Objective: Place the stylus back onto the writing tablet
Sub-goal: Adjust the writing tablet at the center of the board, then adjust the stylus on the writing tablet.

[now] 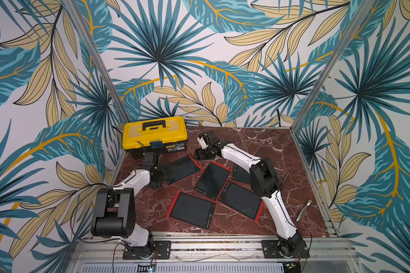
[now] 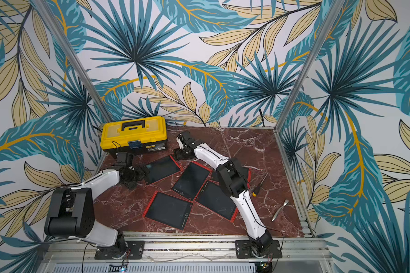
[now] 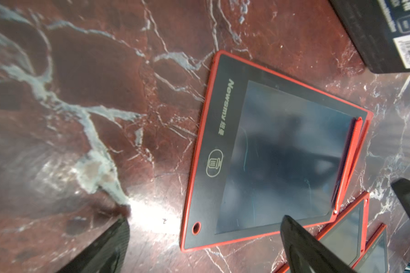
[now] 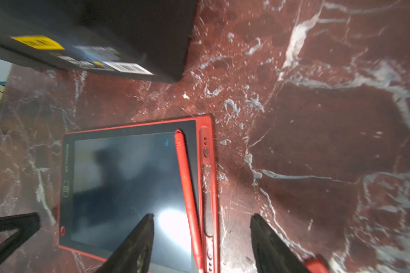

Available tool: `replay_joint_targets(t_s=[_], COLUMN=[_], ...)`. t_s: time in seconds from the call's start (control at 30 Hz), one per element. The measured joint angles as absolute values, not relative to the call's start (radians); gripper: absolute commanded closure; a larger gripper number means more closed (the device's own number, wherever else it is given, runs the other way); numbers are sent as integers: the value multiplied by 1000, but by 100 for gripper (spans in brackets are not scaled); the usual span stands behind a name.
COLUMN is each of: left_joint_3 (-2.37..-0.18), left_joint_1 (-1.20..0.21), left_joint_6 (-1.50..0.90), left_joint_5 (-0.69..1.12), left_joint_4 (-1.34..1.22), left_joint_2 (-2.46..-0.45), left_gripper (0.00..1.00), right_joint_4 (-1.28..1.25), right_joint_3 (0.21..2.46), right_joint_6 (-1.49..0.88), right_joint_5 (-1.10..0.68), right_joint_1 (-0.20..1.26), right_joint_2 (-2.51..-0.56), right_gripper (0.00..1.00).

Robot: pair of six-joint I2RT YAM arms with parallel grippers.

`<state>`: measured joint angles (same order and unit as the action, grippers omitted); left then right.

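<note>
Jaws of right arm open astride stylus [image 4: 187, 184].

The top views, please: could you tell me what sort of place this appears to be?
Probably a robot test booth, not a home: two arms bolted to an aluminium rail, leaf-print walls closing in the table, and staged props: a toolbox and several tablets.

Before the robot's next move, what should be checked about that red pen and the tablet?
1. Right gripper straddles the red plastic stylus: ok.
2. Right gripper open, gripping nothing: ok.
3. Stylus seated in the side slot of the black, red-rimmed writing tablet: not ok, it lies slantwise beside it.
4. Left gripper open, empty: ok.
5. Yellow plastic toolbox apart from that tablet: ok.
</note>
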<state>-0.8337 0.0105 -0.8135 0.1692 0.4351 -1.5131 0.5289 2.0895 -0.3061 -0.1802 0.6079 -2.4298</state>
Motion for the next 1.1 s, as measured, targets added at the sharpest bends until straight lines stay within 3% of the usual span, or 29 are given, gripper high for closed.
replay_joint_targets(t_s=[0.47, 1.1], left_joint_3=[-834, -834], left_joint_1=[10, 10], left_joint_6=[-743, -729], left_joint_5=[168, 168], left_joint_4=[470, 490], left_joint_2=[-1485, -1458], left_gripper=[0, 0], right_joint_4=[590, 698], right_joint_3=[2192, 2323], right_joint_6=[-294, -230], right_joint_5=[-151, -9], right_joint_1=[631, 673], right_joint_2=[-2513, -2592], right_gripper=[35, 59])
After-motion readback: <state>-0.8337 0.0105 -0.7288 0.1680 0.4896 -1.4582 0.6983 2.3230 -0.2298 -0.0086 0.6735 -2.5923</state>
